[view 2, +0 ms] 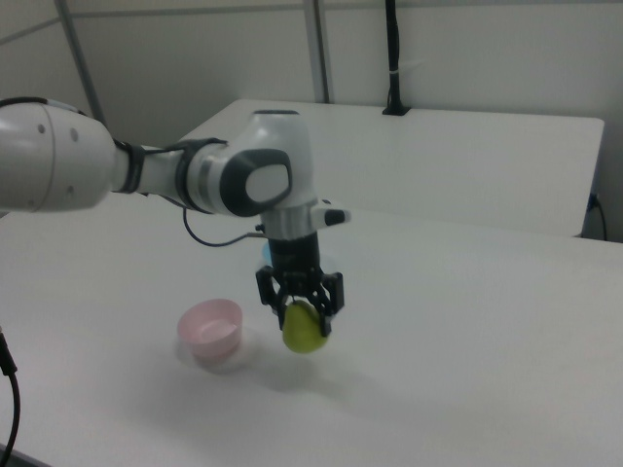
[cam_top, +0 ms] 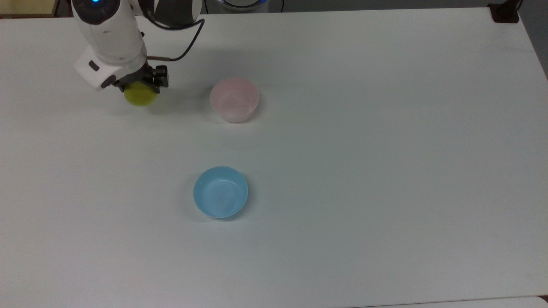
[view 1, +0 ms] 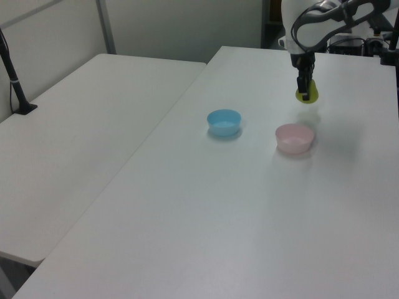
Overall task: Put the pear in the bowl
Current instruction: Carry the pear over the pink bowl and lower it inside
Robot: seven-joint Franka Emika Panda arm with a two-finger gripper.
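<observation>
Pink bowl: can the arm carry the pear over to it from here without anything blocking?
Probably yes. The gripper holds the pear lifted off the table, and the stretch between it and the pink bowl is bare. The blue bowl sits well off that line.

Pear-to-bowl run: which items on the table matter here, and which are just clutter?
In play:
- pear, held off the table by the gripper
- pink bowl, empty, to the right of the pear in the top view

Not in play:
- blue bowl, empty, apart from the pink one
- second table alongside
</observation>
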